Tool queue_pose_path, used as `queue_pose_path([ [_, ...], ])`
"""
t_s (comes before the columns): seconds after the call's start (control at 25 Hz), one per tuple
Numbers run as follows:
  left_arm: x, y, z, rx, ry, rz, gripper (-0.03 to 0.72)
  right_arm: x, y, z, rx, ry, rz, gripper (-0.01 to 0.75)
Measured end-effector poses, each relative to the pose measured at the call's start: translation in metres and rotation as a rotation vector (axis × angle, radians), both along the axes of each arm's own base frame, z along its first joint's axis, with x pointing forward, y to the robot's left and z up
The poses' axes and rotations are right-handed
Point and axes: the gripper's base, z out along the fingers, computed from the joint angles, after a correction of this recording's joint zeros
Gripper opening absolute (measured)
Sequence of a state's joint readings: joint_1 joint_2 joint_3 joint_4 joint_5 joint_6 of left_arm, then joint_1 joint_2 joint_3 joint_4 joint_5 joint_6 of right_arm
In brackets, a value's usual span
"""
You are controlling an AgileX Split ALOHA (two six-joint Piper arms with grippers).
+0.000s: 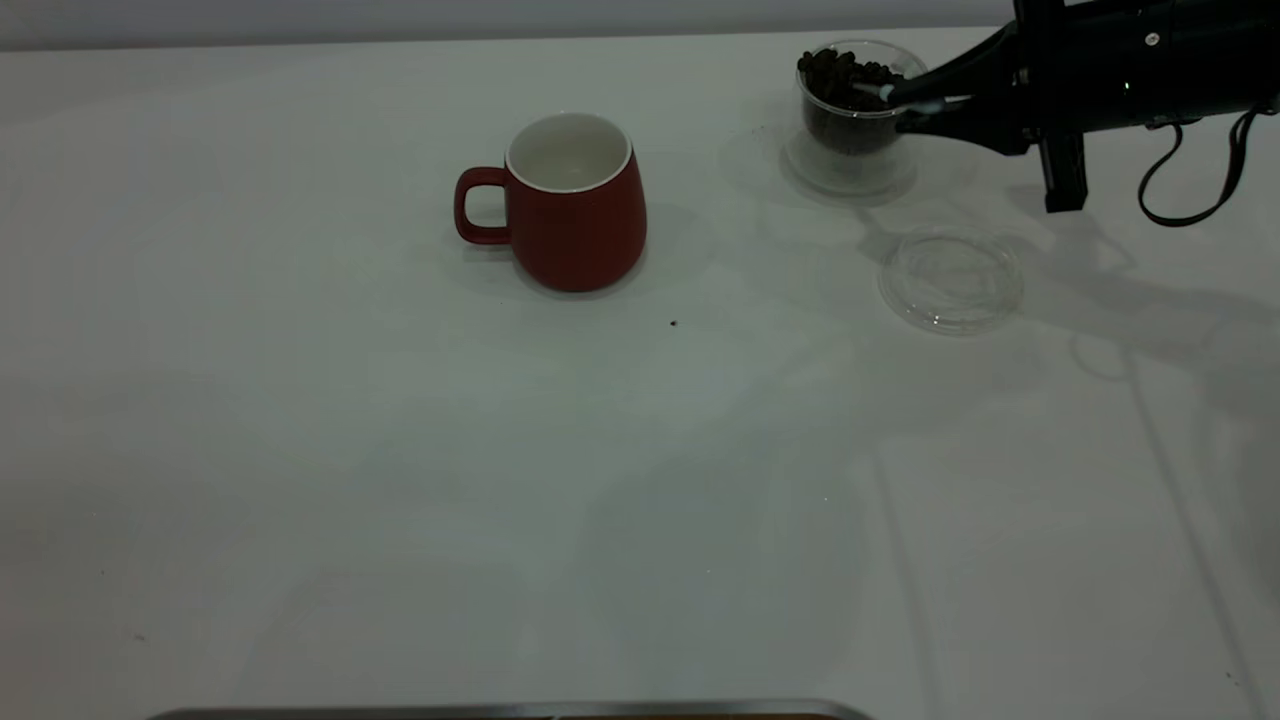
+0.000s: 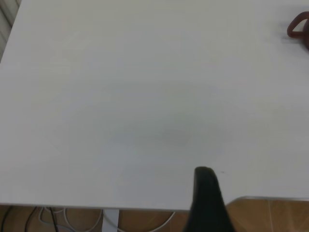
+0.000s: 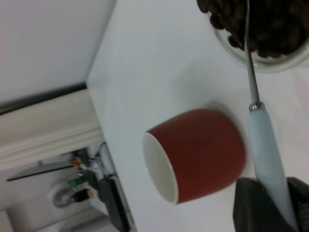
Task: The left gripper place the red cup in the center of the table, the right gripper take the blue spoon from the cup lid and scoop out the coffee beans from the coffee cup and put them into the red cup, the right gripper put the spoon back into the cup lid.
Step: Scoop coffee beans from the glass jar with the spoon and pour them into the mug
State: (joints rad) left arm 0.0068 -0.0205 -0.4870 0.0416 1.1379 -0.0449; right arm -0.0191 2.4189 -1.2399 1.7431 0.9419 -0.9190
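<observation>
Table, white and broad, fills the exterior view, and everything else sits in its far half. From the table's middle the red cup stands upright toward twelve o'clock, handle pointing to nine o'clock, white inside, with nothing visible in it. The right arm reaches in from about two o'clock, level above the table, and the right gripper hangs at the rim of the coffee cup, well apart from the red cup, which lies toward its eight o'clock.

The coffee cup is a clear glass vessel heaped with dark coffee beans. Just nearer the camera, at about five o'clock from it, the clear cup lid lies flat on the table with nothing on it. The right gripper's fingers are clamped together on the pale blue handle of the blue spoon; its thin metal stem runs out from the handle into the beans, and the bowl end cannot be seen among them. A single stray bean lies on the table at about four o'clock from the red cup.

The left gripper is parked over the table's edge, away from the cups; whether it is open cannot be told.
</observation>
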Motion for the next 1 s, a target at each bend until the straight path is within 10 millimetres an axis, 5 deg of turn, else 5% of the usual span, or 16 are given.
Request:
queue_pose_path([
  [0.52, 0.0, 0.0, 0.0, 0.0, 0.0, 0.0, 0.587, 0.001, -0.021, 0.006, 0.08, -0.002, -0.02, 0.113],
  [1.0, 0.0, 0.0, 0.0, 0.0, 0.0, 0.0, 0.587, -0.006, -0.031, -0.012, 0.146, -0.02, 0.014, 0.113],
])
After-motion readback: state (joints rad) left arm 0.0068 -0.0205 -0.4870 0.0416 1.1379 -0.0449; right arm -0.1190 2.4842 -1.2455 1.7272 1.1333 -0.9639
